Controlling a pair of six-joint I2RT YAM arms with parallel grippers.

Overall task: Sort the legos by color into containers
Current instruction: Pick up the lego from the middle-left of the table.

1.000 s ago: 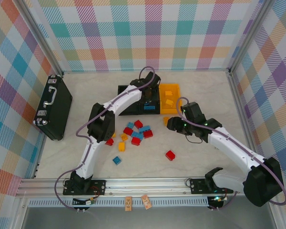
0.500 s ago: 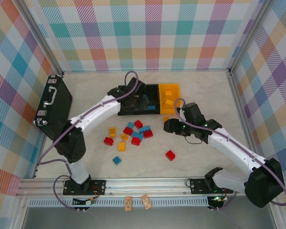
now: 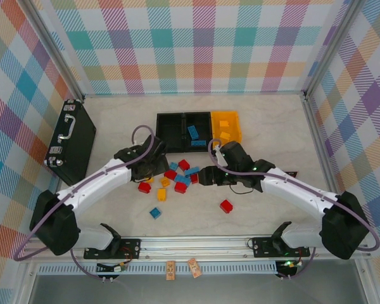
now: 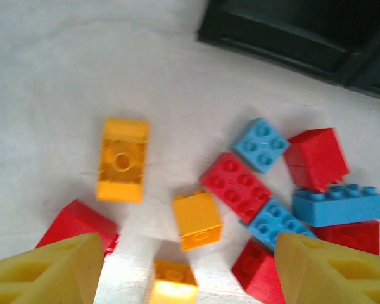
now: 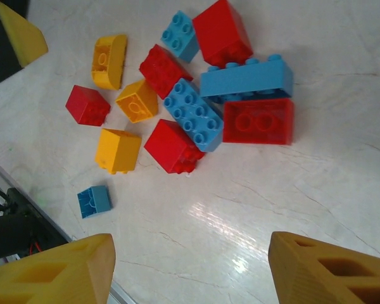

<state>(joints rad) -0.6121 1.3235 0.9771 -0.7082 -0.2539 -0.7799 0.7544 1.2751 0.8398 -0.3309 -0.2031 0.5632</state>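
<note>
Left gripper (image 3: 156, 168) came back from the bins (image 3: 184, 130) at twelve o'clock and, like right gripper (image 3: 203, 177), hangs spread and empty over legos (image 3: 180, 178) on the pale table (image 3: 266, 120), checked walls (image 3: 202, 44) around.

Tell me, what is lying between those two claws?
In the top view, a loose cluster of red, blue and yellow-orange legos lies on the table between the left gripper and the right gripper, both open.

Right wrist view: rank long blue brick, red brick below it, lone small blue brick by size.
1. long blue brick and red brick below it: near alike, not ranked.
2. lone small blue brick: clearly smallest.
</note>
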